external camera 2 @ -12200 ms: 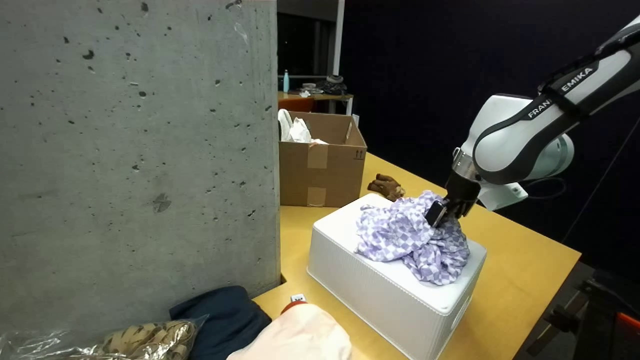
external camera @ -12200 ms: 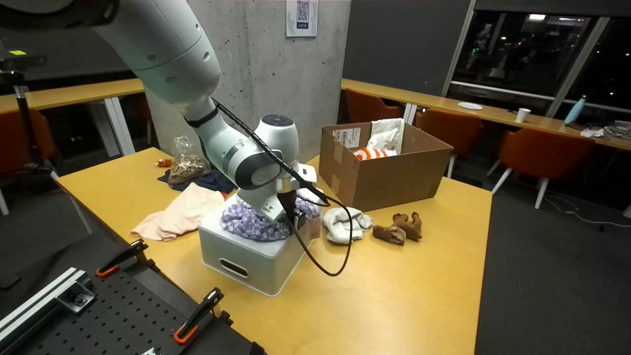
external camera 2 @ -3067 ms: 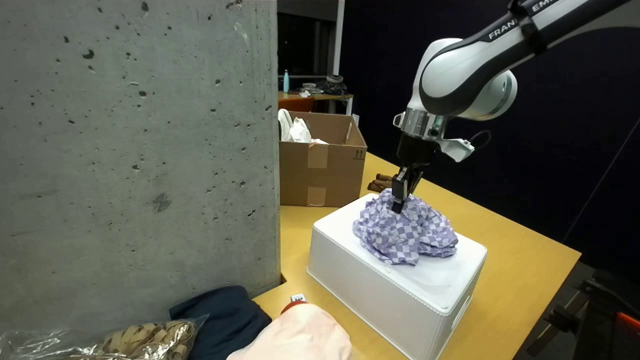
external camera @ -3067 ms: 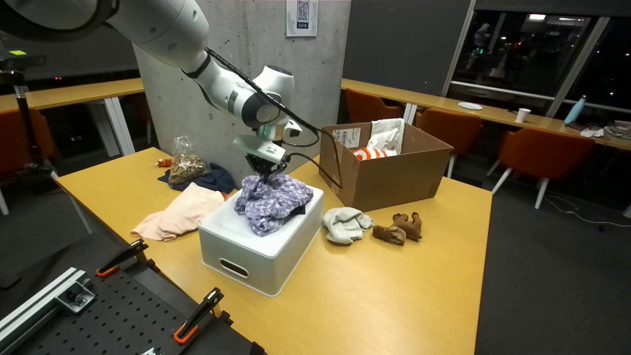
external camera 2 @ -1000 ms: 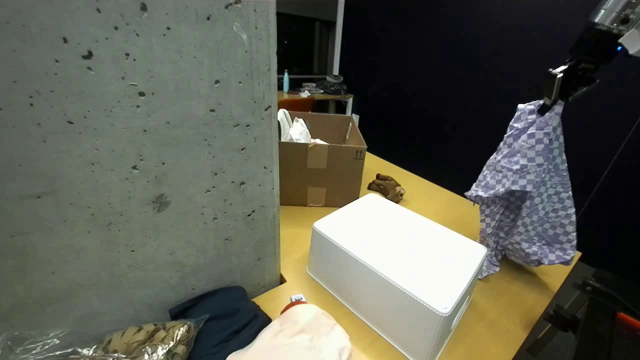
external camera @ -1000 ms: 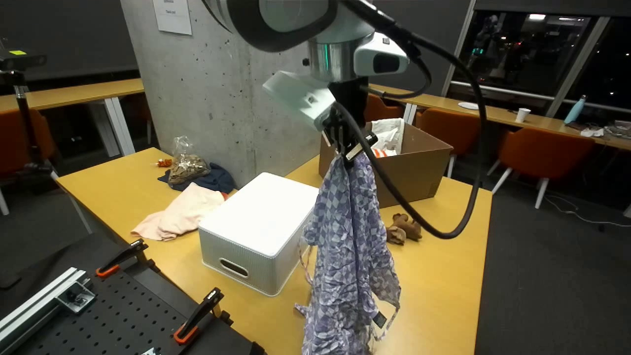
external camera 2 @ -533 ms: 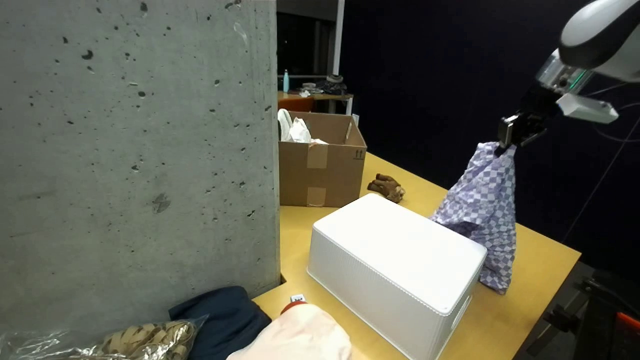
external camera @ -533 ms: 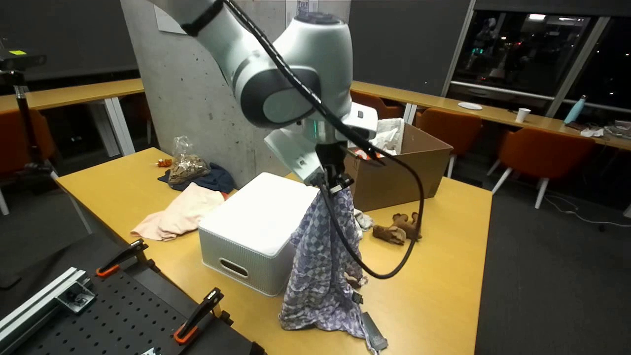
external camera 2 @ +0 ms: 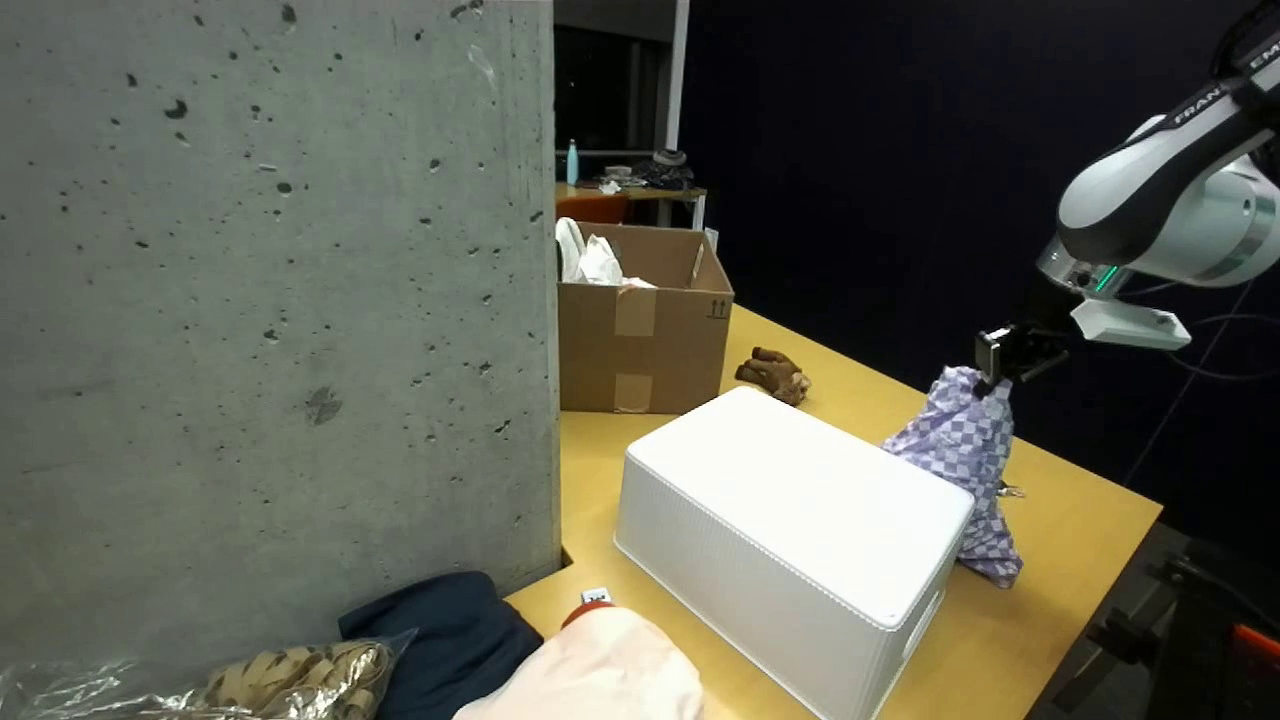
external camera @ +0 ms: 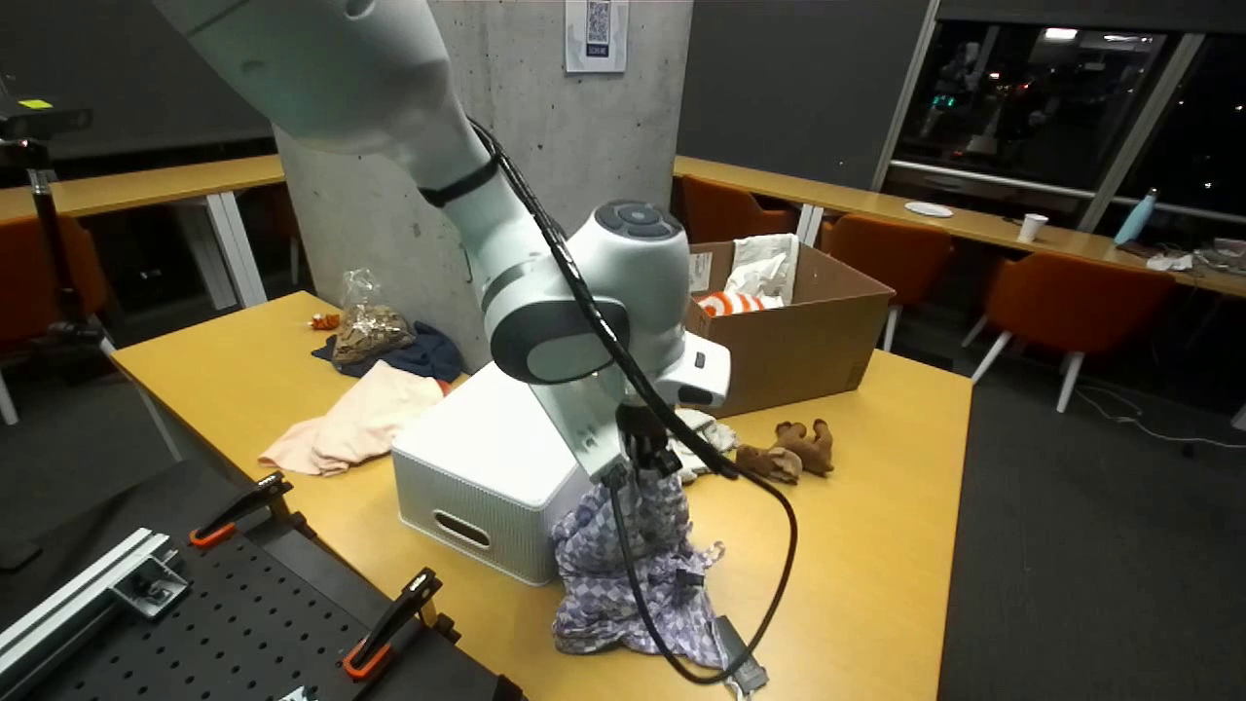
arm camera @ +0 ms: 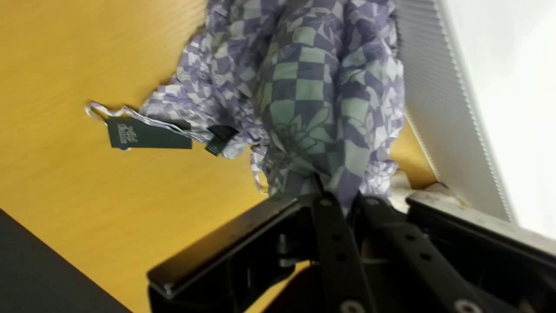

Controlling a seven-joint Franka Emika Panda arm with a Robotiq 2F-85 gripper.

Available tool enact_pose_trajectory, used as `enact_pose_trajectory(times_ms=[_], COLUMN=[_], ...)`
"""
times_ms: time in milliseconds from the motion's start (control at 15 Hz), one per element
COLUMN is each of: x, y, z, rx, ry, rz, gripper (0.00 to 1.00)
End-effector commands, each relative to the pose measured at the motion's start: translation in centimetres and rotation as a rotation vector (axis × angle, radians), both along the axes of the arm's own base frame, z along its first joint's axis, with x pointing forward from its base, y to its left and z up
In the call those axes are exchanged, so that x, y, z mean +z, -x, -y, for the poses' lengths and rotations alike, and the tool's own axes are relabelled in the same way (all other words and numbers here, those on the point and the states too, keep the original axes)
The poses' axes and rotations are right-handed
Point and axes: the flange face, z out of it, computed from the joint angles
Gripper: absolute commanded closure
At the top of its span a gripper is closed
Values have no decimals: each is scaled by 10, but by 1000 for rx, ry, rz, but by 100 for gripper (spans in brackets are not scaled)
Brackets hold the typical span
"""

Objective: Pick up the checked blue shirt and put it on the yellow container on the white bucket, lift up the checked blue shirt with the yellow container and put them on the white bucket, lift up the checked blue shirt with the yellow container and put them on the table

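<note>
The checked blue shirt (external camera: 623,599), purplish blue and white, hangs from my gripper (external camera: 644,469) in both exterior views, its lower folds gathered on the table beside the white bucket (external camera: 477,443). Seen from an exterior view, my gripper (external camera 2: 992,385) is shut on the top of the shirt (external camera 2: 965,440). In the wrist view, cloth runs between the closed fingertips of the gripper (arm camera: 343,202), and a dark tag (arm camera: 147,134) lies on the table. The white bucket (external camera 2: 800,500) has a flat bare top. Whether shirt and bucket touch, I cannot tell. The yellow container is hidden or out of view.
Behind the bucket stands a cardboard box (external camera: 788,350). A brown plush toy (external camera: 803,450) and a whitish cloth (external camera: 709,438) lie nearby. Peach cloth (external camera: 360,419), navy cloth (external camera: 428,352) and a plastic bag (external camera: 370,326) are on the far side. A clamped black plate (external camera: 224,623) borders the table.
Some seconds ago the shirt lay on the white bucket. It was lifted off sideways; over the last second my gripper has lowered, and the shirt has bunched more on the table.
</note>
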Motion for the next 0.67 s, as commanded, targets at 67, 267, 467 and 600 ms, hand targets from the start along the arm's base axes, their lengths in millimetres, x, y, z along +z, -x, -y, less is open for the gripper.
enact_pose_trajectory(times_ms=[67,267,467,600], x=[-45,-70,-70,-58], y=[20,13,4,0], z=[58,66,46,24], rx=[-110,-116,-81,-48], ry=[-53,-73,-59,-42], rz=[-12,-21,-29,-33], gripper=[90,64,45,30])
